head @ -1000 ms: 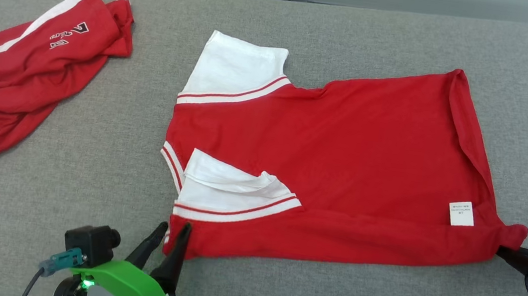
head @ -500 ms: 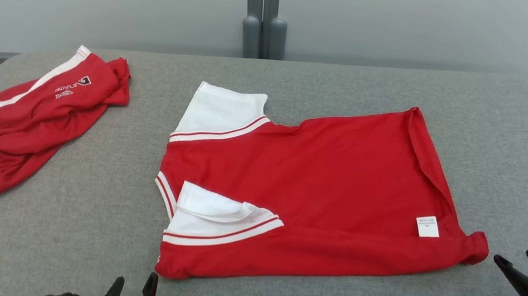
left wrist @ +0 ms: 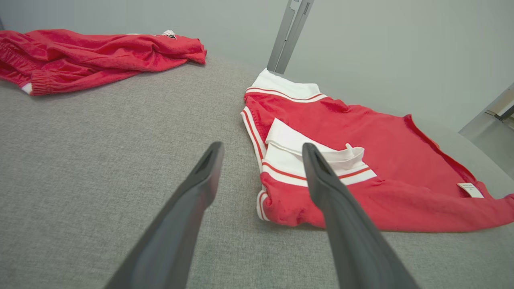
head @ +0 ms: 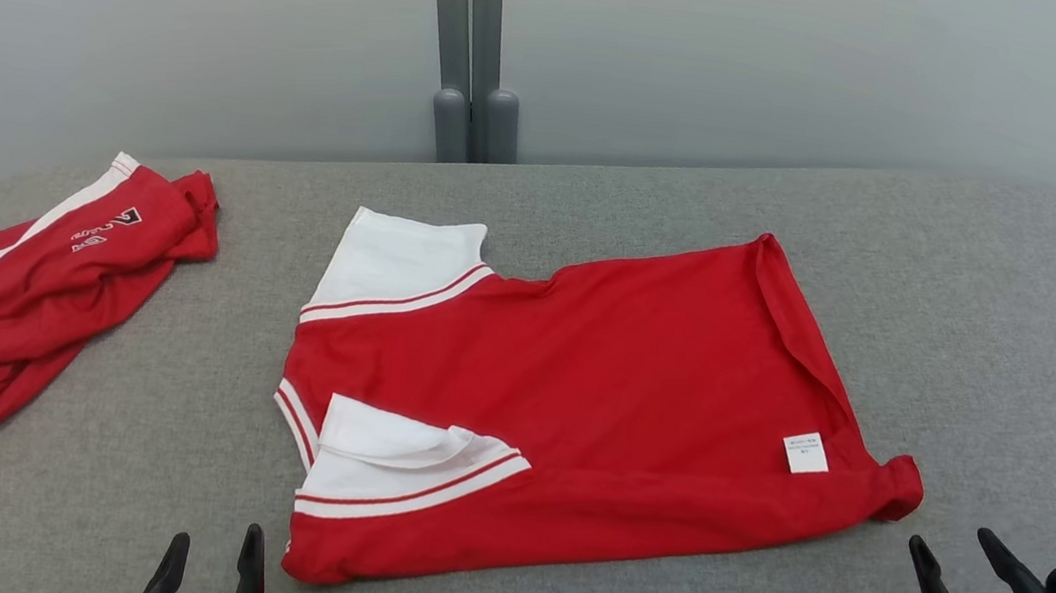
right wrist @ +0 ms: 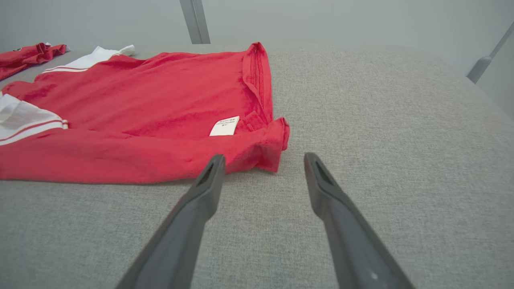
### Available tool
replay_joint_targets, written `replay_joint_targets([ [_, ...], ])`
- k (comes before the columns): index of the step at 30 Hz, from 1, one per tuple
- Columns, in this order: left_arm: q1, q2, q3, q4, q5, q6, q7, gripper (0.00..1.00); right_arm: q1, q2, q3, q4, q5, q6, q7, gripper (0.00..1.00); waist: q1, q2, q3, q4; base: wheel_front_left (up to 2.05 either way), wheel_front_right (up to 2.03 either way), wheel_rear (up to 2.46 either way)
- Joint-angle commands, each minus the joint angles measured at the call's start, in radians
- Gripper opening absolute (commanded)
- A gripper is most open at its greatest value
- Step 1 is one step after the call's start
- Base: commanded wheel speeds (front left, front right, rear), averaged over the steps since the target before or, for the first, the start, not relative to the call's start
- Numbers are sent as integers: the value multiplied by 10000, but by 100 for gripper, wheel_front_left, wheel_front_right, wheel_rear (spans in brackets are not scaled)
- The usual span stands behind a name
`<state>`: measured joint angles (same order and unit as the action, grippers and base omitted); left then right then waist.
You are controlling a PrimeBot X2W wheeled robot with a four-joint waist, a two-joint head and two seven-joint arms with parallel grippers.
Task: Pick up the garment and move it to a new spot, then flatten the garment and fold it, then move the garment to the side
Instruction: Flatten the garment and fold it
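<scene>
Lying across the grey surface with its long axis from 9 to 3 o'clock, the red garment puts its sleeve-end corner at your left gripper's 1 o'clock and its hem corner at your right gripper's 11 o'clock, both grippers spread, empty and about equally near.

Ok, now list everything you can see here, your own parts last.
shirt: one, red with white sleeves, laid out mid-surface
label: one, white, on the shirt near its right end
crumpled garment: one, red with a white stripe, far left
padded surface: one, grey, under both garments
posts: two, grey, behind the surface
left gripper: one, dark fingers open, lower left, off the shirt
right gripper: one, dark fingers open, lower right, off the shirt
</scene>
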<state>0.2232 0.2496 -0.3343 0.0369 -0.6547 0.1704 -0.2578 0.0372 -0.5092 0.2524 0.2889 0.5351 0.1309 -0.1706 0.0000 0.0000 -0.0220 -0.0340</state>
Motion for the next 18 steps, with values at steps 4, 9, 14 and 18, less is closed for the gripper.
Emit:
replay_joint_targets([
  [4, -586, -39, 171, 197, 416, -307, -71, 100, -463, 430, -121, 67, -546, -3, -4, 100, 0, 0, 408, -43, 0, 0, 0],
  [9, -2469, -87, 40, 331, 825, -584, 156, 100, -1972, 455, -157, -26, -572, -3, 668, 100, 0, 0, 1750, 303, 0, 0, 0],
  [14, -5597, -437, -491, 1101, 1041, -1025, 1271, 100, -4444, 1, -49, 167, -541, -3, 2158, 100, 0, 0, 3507, 923, 0, 0, 0],
  [18, -7899, -777, -972, 2387, 1462, -1337, 2046, 100, -6406, -266, 317, 619, -780, -3, 3414, 100, 0, 0, 4481, 1234, 0, 0, 0],
])
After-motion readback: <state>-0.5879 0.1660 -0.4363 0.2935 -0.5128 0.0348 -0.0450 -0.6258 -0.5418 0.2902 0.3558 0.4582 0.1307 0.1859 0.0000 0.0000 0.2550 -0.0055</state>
